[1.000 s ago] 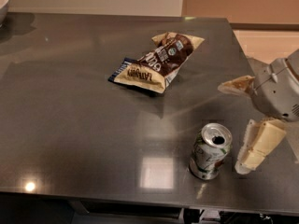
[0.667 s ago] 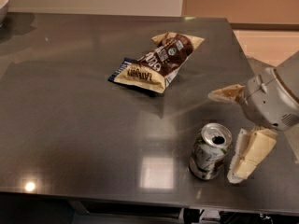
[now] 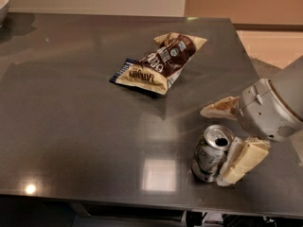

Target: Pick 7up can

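A dark grey table (image 3: 71, 126) fills the view under indoor light, with pale wall and floor beyond its far and right edges. The 7up can (image 3: 210, 152) stands upright near the table's front edge, toward the front right corner, with its opened top showing. A brown-and-cream snack bag (image 3: 158, 63) lies well apart from it, toward the far edge, and a bowl (image 3: 2, 1) just shows at the far left corner.

We see the claw (image 3: 214, 144) reaching in from the right edge, released and spread wide. Over the last second it has slid leftward and lower, while the can has not moved. The far finger (image 3: 220, 109) now hangs just behind the can and clear of it. The near finger (image 3: 242, 161) sits against the can's right side, touching it or very nearly so.

We judge that the approach is almost over and the can is now bracketed, though the claw has not yet clenched. The can is still not gripped or lifted. What remains is closing on it squarely, since the near finger's contact could nudge or tip a light can.
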